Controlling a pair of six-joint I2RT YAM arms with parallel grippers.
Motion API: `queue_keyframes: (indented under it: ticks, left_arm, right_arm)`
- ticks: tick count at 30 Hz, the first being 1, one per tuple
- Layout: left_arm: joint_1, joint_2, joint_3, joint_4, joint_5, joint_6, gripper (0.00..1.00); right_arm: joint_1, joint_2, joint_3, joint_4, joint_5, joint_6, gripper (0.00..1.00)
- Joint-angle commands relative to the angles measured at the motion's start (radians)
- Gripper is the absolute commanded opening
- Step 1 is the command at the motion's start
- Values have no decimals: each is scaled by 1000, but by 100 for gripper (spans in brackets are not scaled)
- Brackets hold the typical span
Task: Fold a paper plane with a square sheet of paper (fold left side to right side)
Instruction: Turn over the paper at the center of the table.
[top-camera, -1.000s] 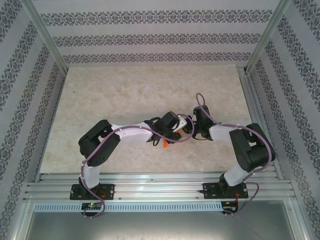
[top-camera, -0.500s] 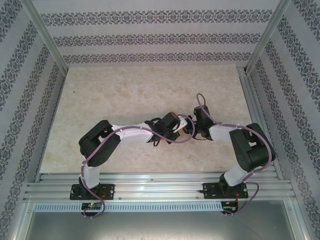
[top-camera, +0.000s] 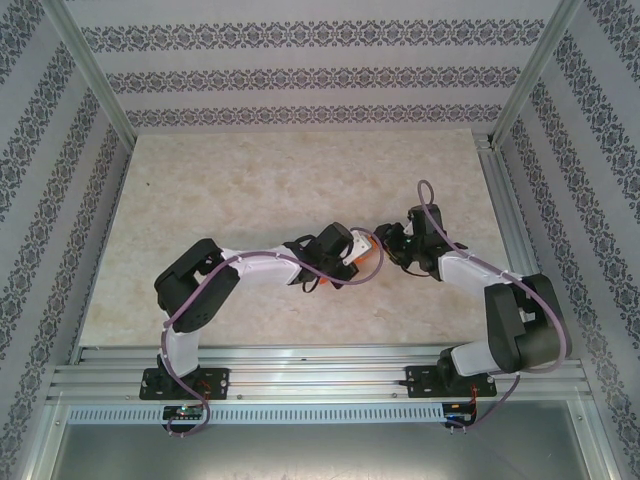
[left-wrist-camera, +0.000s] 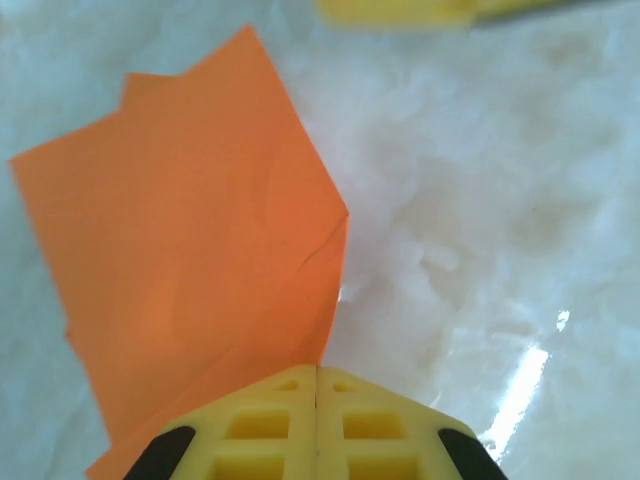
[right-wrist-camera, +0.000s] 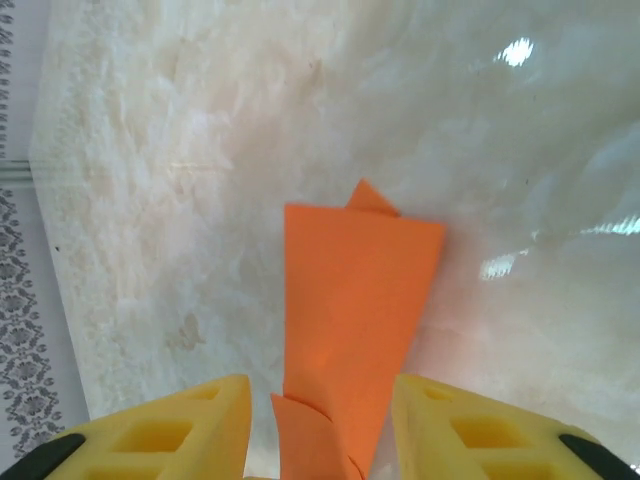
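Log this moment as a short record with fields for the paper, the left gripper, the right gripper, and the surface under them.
paper: folded bright orange sheet of paper, creased and layered, tapering to one end
left gripper: shut on the paper's edge
right gripper: open, the paper's narrow end lies between its fingers, contact unclear
surface: pale marble-look tabletop
position: both grippers meet near the table's middle

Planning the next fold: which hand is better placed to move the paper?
Left, likely. The left hand is shut on the paper; the right hand stands open astride it, gripping nothing.
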Motion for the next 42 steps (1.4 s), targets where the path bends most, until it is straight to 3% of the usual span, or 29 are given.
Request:
queue_keyframes:
  ticks: [1,5,8,16,21,29,36,38,42]
  left_arm:
    - [17,-2,-13,3,65,-16,0]
    - [37,3,-32,28,97,-33,0]
    - [48,-19,-53,61,119,-46,0]
    - [80,-56,-88,102,173,-76,0]
    - [119,-90,-120,158,233,-123,0]
    - [164,-64,-129,194,319,-166,0]
    - [164,-58,-141,219,371,-156,0]
    - [164,-57,-142,213,374,-147,0]
    - [164,-62,-150,202,367,-139,0]
  right_arm:
    - [-22,-21,-13,-5,-40,-35,43]
    - [-44,-46,7,-47,-50,-107,53]
    - [-58,-42,14,-67,-58,-197,56]
    - [-69,46,-39,61,-122,-17,46]
    - [-73,1,2,-63,-45,-146,46]
    - [-73,73,60,0,-178,-203,34]
    - [-56,165,199,-109,-191,-305,29]
    - [-40,188,221,-121,-193,-309,30]
    - [-33,174,204,-112,-163,-321,42]
